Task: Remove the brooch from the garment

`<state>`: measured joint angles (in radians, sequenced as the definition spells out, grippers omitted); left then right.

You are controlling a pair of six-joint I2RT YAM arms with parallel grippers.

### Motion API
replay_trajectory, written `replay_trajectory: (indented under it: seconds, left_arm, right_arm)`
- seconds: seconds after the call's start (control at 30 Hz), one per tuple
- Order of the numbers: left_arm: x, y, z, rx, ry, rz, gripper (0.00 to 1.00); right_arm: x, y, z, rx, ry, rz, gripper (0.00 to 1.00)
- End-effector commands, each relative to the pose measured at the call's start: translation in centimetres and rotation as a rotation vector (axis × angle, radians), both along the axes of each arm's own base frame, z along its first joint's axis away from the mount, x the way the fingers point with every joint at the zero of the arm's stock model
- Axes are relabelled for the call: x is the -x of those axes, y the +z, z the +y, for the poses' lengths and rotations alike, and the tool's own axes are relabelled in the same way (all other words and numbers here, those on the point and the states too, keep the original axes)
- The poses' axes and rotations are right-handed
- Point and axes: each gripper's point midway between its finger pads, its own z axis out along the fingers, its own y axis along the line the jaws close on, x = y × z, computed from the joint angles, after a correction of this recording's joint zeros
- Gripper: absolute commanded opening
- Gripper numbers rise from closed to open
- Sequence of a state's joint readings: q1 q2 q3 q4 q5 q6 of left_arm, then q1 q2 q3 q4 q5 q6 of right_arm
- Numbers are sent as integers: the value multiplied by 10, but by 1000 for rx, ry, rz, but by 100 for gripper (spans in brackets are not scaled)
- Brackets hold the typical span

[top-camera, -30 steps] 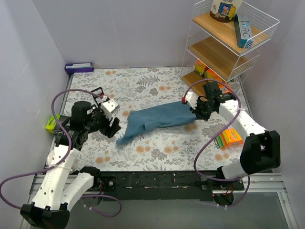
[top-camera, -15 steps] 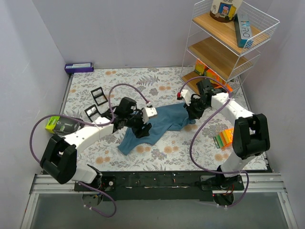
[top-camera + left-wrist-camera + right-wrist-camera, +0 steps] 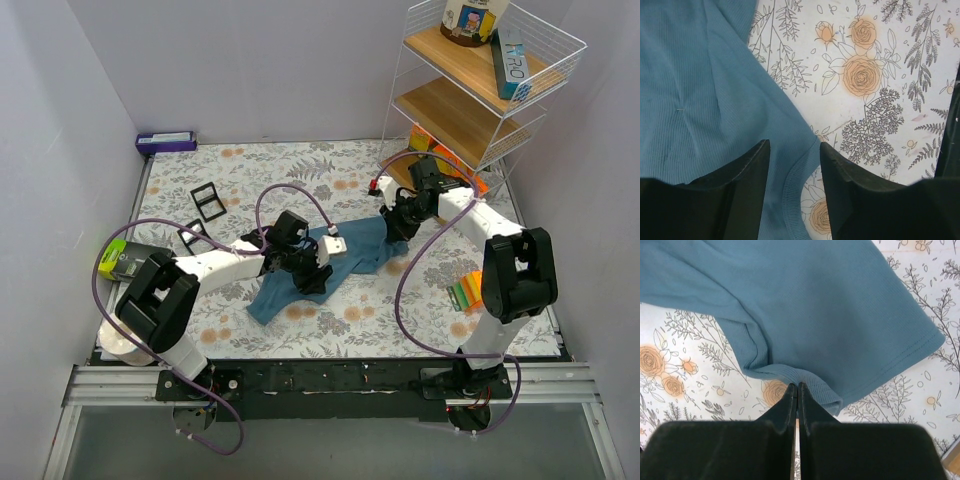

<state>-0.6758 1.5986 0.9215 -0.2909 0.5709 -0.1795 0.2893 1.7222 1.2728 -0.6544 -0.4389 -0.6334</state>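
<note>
I have one soft teal-blue ribbed-knit T-shirt (image 3: 365, 250) lying crumpled at the middle of the floral-printed surface (image 3: 300, 170), stretched from 8 o'clock to 2 o'clock. My left pincer (image 3: 793, 146) sits over its middle with the two black fingers apart. Fine-ribbed cloth and a thicker ribbed hem show in the gap, and I cannot tell whether the fingers touch them. Toward 10 o'clock in that wrist view, creases meet at a tiny pale fleck (image 3: 679, 107), too small for me to say whether it is the brooch.

My right pincer (image 3: 798, 385) is at the shirt's 2 o'clock end. Its fingers are pressed together, with the edge of a ribbed band caught at their tips. A stitched sleeve hem curves away at 3 o'clock.

Counting the rest:
- two black open square frames (image 3: 205, 200) toward 10 o'clock
- one flat purple box (image 3: 166, 141) at 11
- one green box (image 3: 115, 258) at 9
- one white wire rack (image 3: 455, 112) with three wooden shelves at 1
</note>
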Motion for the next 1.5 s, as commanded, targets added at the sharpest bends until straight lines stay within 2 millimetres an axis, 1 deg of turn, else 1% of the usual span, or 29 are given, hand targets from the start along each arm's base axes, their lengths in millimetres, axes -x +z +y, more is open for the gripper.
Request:
replay_trajectory:
  seconds: [0.0, 0.03, 0.1, 0.13, 0.23, 0.27, 0.4, 0.47, 0.57, 0.67, 0.7, 0.77, 0.87, 0.9, 0.93, 1.0, 1.03, 1.07, 1.13, 1.17, 1.2, 1.23, 1.27, 1.3, 1.37, 1.4, 1.47]
  left_arm:
    - [3, 18, -11, 37, -97, -29, 42]
    - [8, 14, -8, 29, -112, -15, 40]
    - [14, 11, -6, 22, -133, -13, 36]
    - [15, 8, -5, 15, -140, -14, 35]
    - [18, 1, -5, -8, -152, -17, 35]
    - [19, -4, -3, -26, -154, -9, 35]
    - [27, -17, -1, -64, -184, -6, 41]
    - [31, -23, 1, -80, -196, -1, 48]
    - [34, -33, 4, -106, -221, -28, 50]
    - [28, -44, 8, -156, -192, -89, 50]
    - [24, -50, 9, -184, -176, -119, 48]
    - [21, -55, 11, -205, -153, -134, 42]
    - [16, -60, 12, -222, -138, -156, 26]
    - [16, -60, 11, -221, -139, -158, 7]
    - [14, -57, 12, -224, -110, -149, 0]
    - [12, -52, 14, -231, -96, -160, 0]
    - [10, -48, 16, -235, -89, -174, 0]
    - [4, -34, 17, -227, -65, -210, 0]
    - [-7, -16, 26, -216, -23, -232, 0]
    - [-19, 9, 28, -181, 24, -288, 0]
    - [-36, 26, 39, -160, 92, -323, 0]
    - [-48, 41, 46, -141, 143, -352, 0]
    - [-57, 55, 53, -125, 188, -375, 0]
    - [-77, 84, 70, -111, 267, -423, 0]
    - [-93, 111, 87, -101, 330, -465, 0]
    - [-106, 139, 100, -84, 372, -512, 0]
    - [-115, 168, 111, -58, 411, -562, 0]
  right_arm:
    - [-13, 7, 13, -54, -4, 10, 1]
    - [-15, 9, 14, -57, -6, 10, 1]
    - [-16, 7, 15, -60, -8, 24, 1]
    - [-18, 9, 16, -65, -9, 21, 1]
    - [-20, 8, 17, -73, -11, 32, 1]
    - [-21, 9, 18, -79, -11, 36, 1]
    - [-21, 6, 20, -84, -10, 64, 1]
    - [-21, 3, 19, -82, -14, 83, 1]
    - [-21, 0, 18, -84, -28, 106, 1]
    - [-22, 1, 18, -89, -32, 109, 1]
    - [-22, 1, 16, -87, -35, 108, 1]
    - [-22, 1, 15, -83, -37, 106, 1]
    - [-20, 0, 11, -76, -44, 109, 1]
    - [-19, 0, 10, -75, -48, 109, 1]
    - [-18, 1, 8, -74, -50, 109, 1]
    - [-18, 4, 6, -72, -56, 101, 1]
    - [-19, 11, 6, -76, -54, 83, 1]
    - [-21, 15, 6, -78, -55, 72, 1]
    - [-25, 26, 4, -81, -45, 28, 1]
    - [-30, 38, 3, -84, -39, -17, 1]
    - [-35, 46, 2, -80, -25, -56, 1]
    - [-38, 58, 1, -79, -16, -99, 1]
    - [-46, 69, 0, -78, -11, -147, 1]
    - [-51, 78, 1, -77, -2, -188, 1]
    - [-61, 101, -1, -74, -6, -265, 1]
    - [-69, 122, 0, -85, -7, -318, 1]
    - [-75, 150, 2, -96, -8, -379, 1]
